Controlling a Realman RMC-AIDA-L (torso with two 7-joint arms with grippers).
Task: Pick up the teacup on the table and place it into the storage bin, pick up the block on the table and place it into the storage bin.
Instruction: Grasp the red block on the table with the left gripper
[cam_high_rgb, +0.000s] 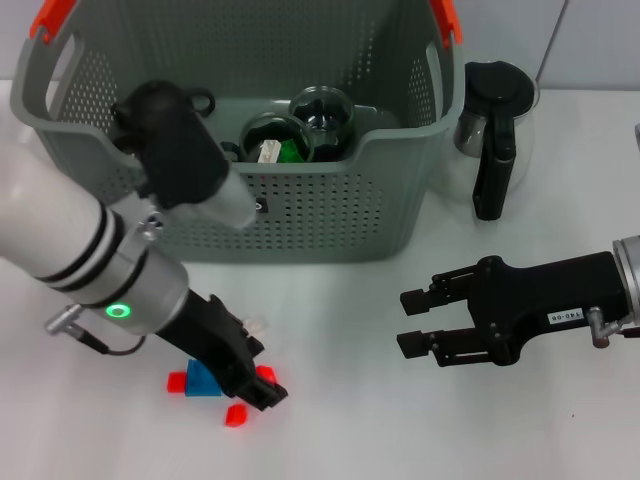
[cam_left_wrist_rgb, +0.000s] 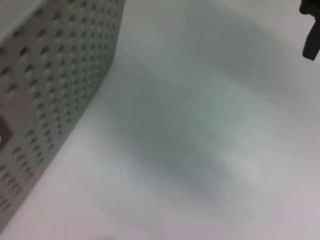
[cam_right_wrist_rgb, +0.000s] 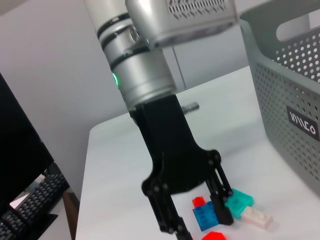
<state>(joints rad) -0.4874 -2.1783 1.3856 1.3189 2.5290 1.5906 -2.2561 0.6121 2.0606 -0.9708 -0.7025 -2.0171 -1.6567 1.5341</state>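
So the left gripper (cam_high_rgb: 250, 385) is down low on the tabletop (cam_high_rgb: 340, 440), right in a little cluster of blocks near the front-left edge. Its fingers are spread apart around a small red block, one finger on each side, and whether they actually press on it can't be told. A blue block and other small red blocks (cam_high_rgb: 177, 381) sit just beside it, plus a teal block (cam_right_wrist_rgb: 239, 201) and a white block (cam_right_wrist_rgb: 257, 216) touching each other next to the far finger, so it's pretty crowded down there.

The storage bin (cam_high_rgb: 300, 215) stands behind the cluster, its perforated front wall near the left arm's forearm, orange-trimmed handles up top. Glass teacups (cam_high_rgb: 322, 118) already lie inside it, toward the front wall.

The right gripper (cam_high_rgb: 418, 322) hovers over bare tabletop on the right, jaws wide with nothing between them, well apart from the blocks. There's plenty of open white surface between the two grippers. A glass pot with a black handle (cam_high_rgb: 492, 140) stands just beside the bin's right end, behind the right gripper.
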